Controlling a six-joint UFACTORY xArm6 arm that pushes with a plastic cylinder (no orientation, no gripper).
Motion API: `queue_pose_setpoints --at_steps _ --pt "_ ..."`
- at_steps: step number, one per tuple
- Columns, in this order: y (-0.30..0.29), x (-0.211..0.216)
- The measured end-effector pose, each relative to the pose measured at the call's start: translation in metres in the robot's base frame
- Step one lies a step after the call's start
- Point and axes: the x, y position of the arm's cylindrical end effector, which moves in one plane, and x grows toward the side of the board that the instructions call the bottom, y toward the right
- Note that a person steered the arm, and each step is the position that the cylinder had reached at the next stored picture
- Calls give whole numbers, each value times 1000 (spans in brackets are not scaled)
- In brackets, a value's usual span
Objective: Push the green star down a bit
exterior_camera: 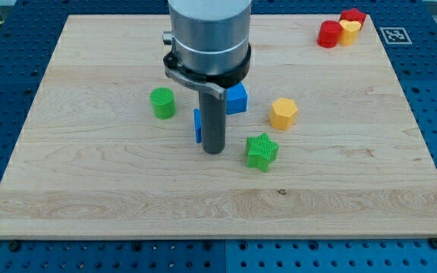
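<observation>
The green star (262,151) lies on the wooden board (89,182), right of centre. My tip (214,151) rests on the board just to the star's left, a small gap apart, at about the same height in the view. The rod hides most of a thin blue block (197,126) right behind it.
A blue cube (237,98) sits behind the rod, partly hidden. A green cylinder (162,103) lies to the view's left. A yellow hexagon (283,112) sits above the star. At the top right are a red cylinder (328,34), a yellow heart (347,30) and a red block (353,15).
</observation>
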Motion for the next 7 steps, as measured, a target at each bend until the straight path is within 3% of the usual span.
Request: queue_pose_setpoints --at_steps 1,7 --pt "17 36" --pt "66 27"
